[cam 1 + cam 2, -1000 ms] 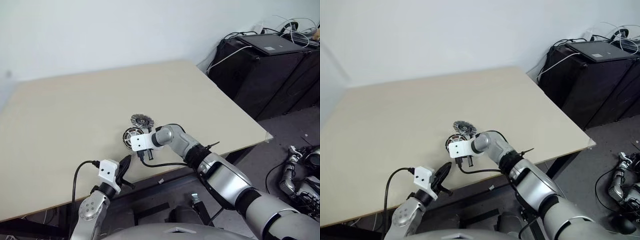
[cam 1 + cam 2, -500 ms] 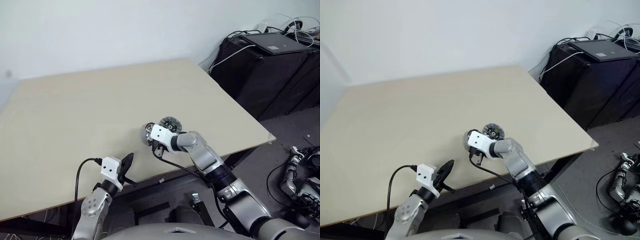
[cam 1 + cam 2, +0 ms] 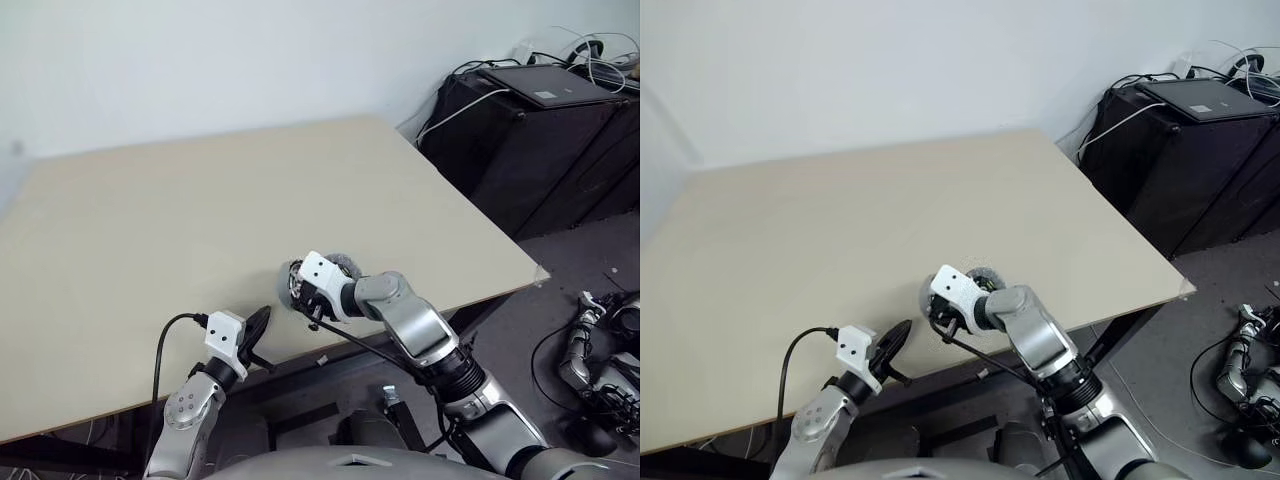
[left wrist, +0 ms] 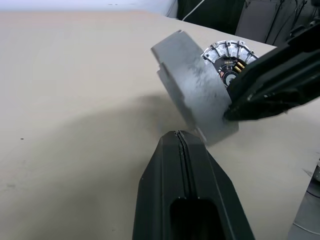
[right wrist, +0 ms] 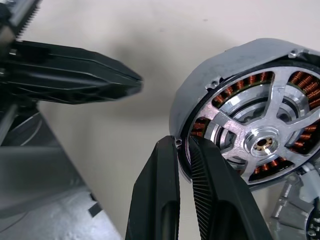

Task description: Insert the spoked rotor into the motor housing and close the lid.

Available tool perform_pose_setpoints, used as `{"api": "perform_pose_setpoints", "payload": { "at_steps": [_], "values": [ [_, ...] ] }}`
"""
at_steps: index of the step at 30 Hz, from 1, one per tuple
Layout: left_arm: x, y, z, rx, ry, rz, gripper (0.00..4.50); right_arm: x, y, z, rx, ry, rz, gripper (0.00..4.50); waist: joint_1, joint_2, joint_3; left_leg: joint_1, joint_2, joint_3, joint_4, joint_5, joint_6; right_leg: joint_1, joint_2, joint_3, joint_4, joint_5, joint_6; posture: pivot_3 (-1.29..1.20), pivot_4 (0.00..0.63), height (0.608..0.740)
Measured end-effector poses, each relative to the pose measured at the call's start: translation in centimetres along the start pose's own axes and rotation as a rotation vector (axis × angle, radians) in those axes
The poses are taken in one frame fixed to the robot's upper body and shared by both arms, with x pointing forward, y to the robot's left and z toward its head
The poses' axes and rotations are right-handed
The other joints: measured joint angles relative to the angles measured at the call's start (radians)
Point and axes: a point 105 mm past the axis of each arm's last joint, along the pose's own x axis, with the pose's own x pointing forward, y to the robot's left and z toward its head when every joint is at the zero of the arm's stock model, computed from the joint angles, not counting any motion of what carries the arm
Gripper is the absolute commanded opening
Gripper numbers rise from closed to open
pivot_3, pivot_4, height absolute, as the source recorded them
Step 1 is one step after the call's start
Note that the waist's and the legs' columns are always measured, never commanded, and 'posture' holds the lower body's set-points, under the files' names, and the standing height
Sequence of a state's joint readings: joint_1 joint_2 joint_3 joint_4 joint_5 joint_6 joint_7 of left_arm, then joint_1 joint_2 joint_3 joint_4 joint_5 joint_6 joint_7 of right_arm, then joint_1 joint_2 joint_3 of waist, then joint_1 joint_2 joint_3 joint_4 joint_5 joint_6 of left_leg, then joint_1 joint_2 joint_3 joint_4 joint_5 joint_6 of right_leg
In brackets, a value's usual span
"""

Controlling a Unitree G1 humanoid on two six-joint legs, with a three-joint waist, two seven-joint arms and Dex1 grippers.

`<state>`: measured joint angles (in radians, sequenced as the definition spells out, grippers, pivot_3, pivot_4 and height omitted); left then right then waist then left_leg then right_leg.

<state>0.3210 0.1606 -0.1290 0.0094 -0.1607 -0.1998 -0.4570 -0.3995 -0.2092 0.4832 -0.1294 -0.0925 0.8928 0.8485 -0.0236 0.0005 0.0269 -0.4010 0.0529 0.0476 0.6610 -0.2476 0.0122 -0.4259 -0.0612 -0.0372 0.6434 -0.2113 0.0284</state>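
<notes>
My right gripper (image 5: 182,142) is shut on the rim of the motor housing (image 5: 200,95), a silver-walled disc ringed with copper windings. It holds the housing tilted near the table's front edge. The spoked rotor (image 5: 262,142) sits inside the housing, its silver spokes and hub over the windings. The lid (image 4: 227,55) lies just beyond, its dark face with small green bits showing, and also appears behind the wrist (image 3: 345,266). My left gripper (image 4: 179,137) is shut and empty. It hovers at the table's front edge (image 3: 259,322), a short way from the housing.
The beige table (image 3: 150,220) stretches wide to the left and back. Its front edge runs just under both grippers. A black cabinet with a laptop (image 3: 540,90) stands at the back right. Cables and gear (image 3: 600,350) lie on the floor at the right.
My right wrist has rolled and drawn back toward the front edge and to the right, tipping the housing up with it. The lid has also shifted right. My left arm has kept still.
</notes>
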Motion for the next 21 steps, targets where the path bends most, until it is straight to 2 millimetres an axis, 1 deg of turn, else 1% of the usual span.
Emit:
{"api": "perform_pose_setpoints", "payload": {
  "at_steps": [3, 5, 11, 14, 19, 21],
  "values": [
    [-0.1, 0.0, -0.1, -0.003, 0.005, 0.001, 0.0, 0.4, -0.1, 0.4, 0.003, 0.0, -0.004, 0.11, -0.002, 0.0, 0.0, 0.0, 0.0, 0.0, 0.0, 0.0, 0.0, 0.0, 0.0, 0.0, 0.0, 0.0, 0.0, 0.0, 0.0, 0.74],
    [-0.2, -0.1, -0.2, -0.006, 0.008, 0.001, 0.0, 1.2, -0.6, 0.6, 0.022, 0.007, -0.019, 0.11, -0.003, 0.0, 0.0, 0.0, 0.0, 0.0, 0.0, 0.0, 0.0, 0.0, 0.0, 0.0, 0.0, 0.0, 0.0, 0.0, 0.0, 0.74],
    [-0.2, -0.1, -0.4, -0.011, 0.015, 0.003, 0.0, 4.1, -1.2, 1.0, 0.067, 0.019, -0.055, 0.11, -0.002, -0.001, 0.0, 0.0, 0.0, 0.0, 0.0, 0.0, 0.0, 0.001, 0.0, 0.0, 0.0, 0.0, 0.0, 0.0, 0.0, 0.74],
    [-0.2, -0.1, -0.4, -0.015, 0.02, 0.003, 0.0, 5.3, -1.4, 1.1, 0.077, 0.026, -0.071, 0.11, -0.001, -0.001, 0.0, 0.0, 0.0, 0.0, 0.0, 0.0, 0.0, 0.001, 0.0, 0.0, 0.0, 0.0, 0.0, 0.0, 0.0, 0.74],
    [-0.3, -0.1, -0.6, -0.018, 0.024, 0.007, 0.0, 6.4, -1.2, 1.5, 0.106, 0.011, -0.08, 0.11, -0.004, -0.001, 0.0, 0.0, 0.0, 0.0, 0.0, 0.0, 0.0, 0.001, 0.0, 0.0, 0.001, 0.0, 0.0, 0.0, 0.0, 0.74],
    [-0.4, -0.1, -0.6, -0.02, 0.026, 0.008, 0.0, 6.5, -1.3, 1.7, 0.132, -0.003, -0.087, 0.83, -0.006, -0.001, 0.0, 0.001, 0.0, 0.0, 0.0, 0.0, 0.0, 0.001, 0.0, 0.0, 0.001, 0.001, 0.0, 0.0, 0.0, 0.74]
  ]
}}
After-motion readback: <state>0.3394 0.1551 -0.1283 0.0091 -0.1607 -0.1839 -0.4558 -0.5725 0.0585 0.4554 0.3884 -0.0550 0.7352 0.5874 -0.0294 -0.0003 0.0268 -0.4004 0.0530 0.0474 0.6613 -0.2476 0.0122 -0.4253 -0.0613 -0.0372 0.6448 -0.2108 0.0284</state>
